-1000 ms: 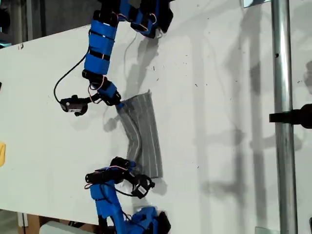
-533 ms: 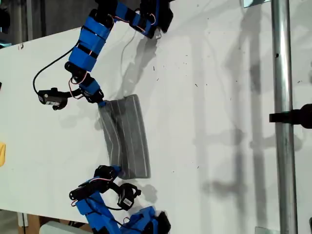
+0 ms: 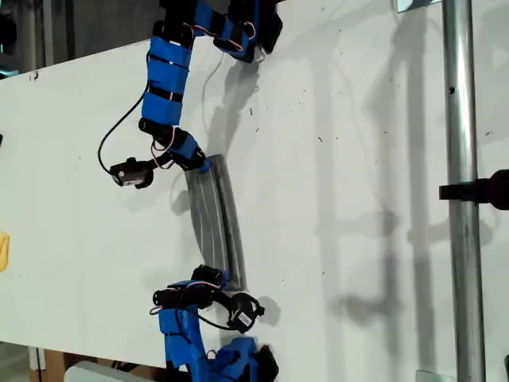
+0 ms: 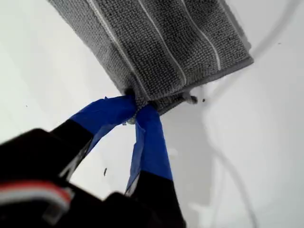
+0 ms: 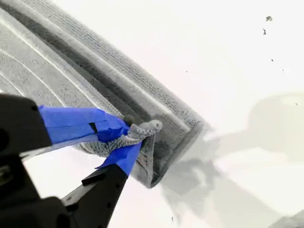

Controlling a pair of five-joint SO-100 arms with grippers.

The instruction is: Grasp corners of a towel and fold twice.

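Observation:
The grey white-striped towel (image 3: 216,219) lies as a narrow, slightly curved strip on the white table (image 3: 358,159) in the exterior view. My first gripper (image 4: 137,107) is shut on a corner of the towel (image 4: 156,42), whose striped face spreads away from the blue fingertips. My second gripper (image 5: 130,137) is shut on a bunched corner (image 5: 148,127) over doubled layers of the towel (image 5: 71,61). In the exterior view one arm's gripper (image 3: 203,165) holds the strip's upper end and the other arm's gripper (image 3: 225,278) holds its lower end.
A metal pole (image 3: 461,191) runs up the exterior view's right side, with a black clamp (image 3: 481,191) on it. The arm bases stand at the table's top edge (image 3: 238,28) and bottom edge (image 3: 231,362). A yellow object (image 3: 3,251) shows at the exterior view's left edge.
Both grippers have swung toward the exterior view's right with the towel ends. The towel went from a broad panel to a narrow strip.

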